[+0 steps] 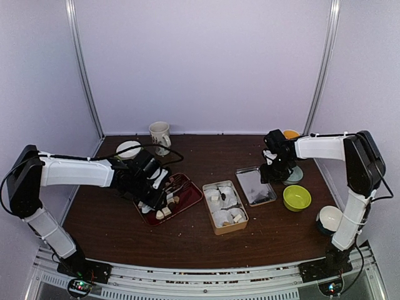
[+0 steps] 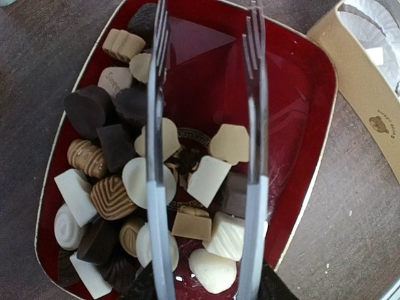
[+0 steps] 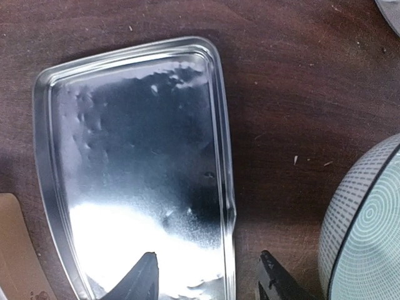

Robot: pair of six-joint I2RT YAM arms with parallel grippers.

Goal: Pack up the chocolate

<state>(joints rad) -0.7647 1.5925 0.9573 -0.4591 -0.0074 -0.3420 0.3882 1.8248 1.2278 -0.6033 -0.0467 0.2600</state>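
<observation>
On the dark wooden surface [image 1: 200, 156] a red tray [image 2: 281, 94] lies to the left, a beige box [image 2: 359, 94] with white paper liners stands just beside it in the middle, and a shiny metal lid [image 3: 137, 156] lies to the right. The left end effector [image 2: 207, 286] grips a pair of silver tongs [image 2: 253, 187], whose forked arms stand spread above the tray. The right end effector [image 3: 209, 281] is parted, holding nothing, with the lid's right rim between its fingers. The chocolate [image 2: 206, 178] is mostly heaped in the tray's left and near part, white, tan and dark pieces touching one another; a few already sit in the box. Each piece looks light and stiff, but smooth enough to skid on the glossy tray and likely to chip or mark under a hard squeeze. A loose cream piece between the tines, taken gently across its flat sides, seems the best hold.
</observation>
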